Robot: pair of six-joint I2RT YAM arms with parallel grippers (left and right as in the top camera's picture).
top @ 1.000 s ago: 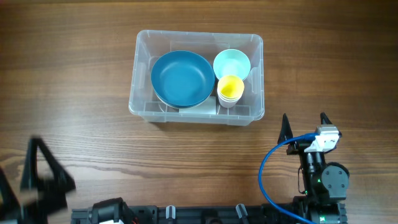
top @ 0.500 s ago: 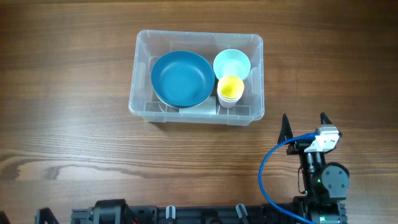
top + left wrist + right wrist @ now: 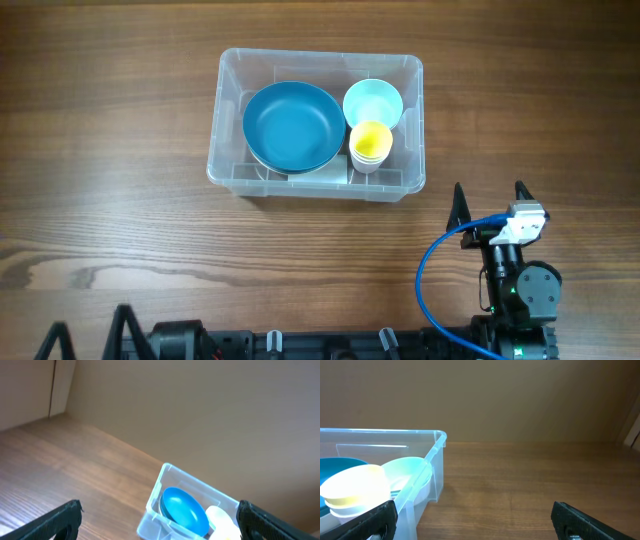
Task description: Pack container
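Three vessels, a blue bowl (image 3: pixel 292 126), a pale bowl (image 3: pixel 372 103) and a yellow cup (image 3: pixel 371 140), sit inside the container (image 3: pixel 225 130) at the far middle of the desk (image 3: pixel 120 150). Nothing left to pack shows outside it, so packing appears complete. Left end effector (image 3: pixel 88 322) and right end effector (image 3: pixel 489 195) are released and empty.

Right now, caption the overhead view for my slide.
Clear bin holding a blue bowl, pale bowl and yellow cup; right tool open.

Overhead looks straight down; both wrist views face the container (image 3: pixel 228 120).
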